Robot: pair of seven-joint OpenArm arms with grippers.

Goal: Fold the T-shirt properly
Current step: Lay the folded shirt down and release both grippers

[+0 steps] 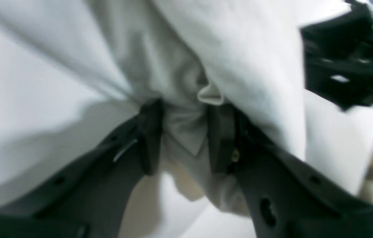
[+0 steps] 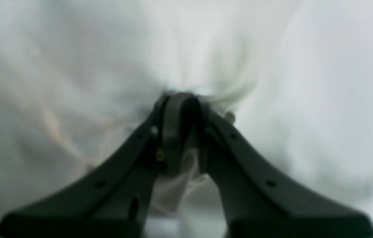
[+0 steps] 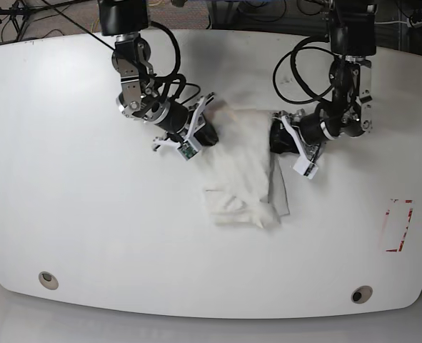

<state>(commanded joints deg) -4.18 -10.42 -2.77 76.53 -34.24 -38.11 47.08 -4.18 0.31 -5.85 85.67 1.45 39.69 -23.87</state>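
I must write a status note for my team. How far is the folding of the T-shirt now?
Partly done. The T-shirt is already gathered into a narrow, layered strip on the table, though its lower end is rumpled. In hand: the left gripper and right gripper each pinch cloth at the top corners. Left: laying it down, smoothing, and the last folds.

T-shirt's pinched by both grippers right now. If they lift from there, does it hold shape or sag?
Likely sags: the T-shirt bunches into wrinkles where the left gripper and right gripper pinch it. Its lower part lies crumpled on the table, so it probably drapes. Probably light, thin fabric folds.
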